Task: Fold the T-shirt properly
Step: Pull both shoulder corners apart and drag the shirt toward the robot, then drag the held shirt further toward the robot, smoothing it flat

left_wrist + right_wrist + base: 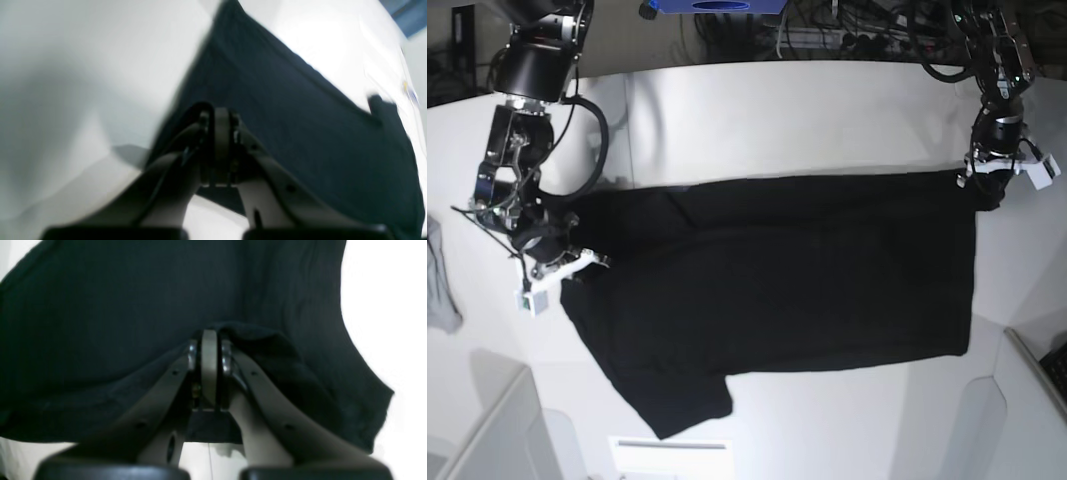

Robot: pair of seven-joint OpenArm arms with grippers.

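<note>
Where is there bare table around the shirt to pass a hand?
Bare table behind the T-shirt, between both arms, and in front of its hem. Crowded at the corners the right gripper and left gripper pinch, and beside the grey cloth.

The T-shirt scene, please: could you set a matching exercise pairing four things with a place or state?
Things:
1. T-shirt
2. left hand
3. right hand
4. grey cloth

Descriptions:
A. lying at the base view's left edge, apart from the black fabric
B. black, spread across the white table
C. shut on a corner at the base view's right
D. shut on fabric at the base view's left

Pairs: 1-B, 2-C, 3-D, 4-A
</note>
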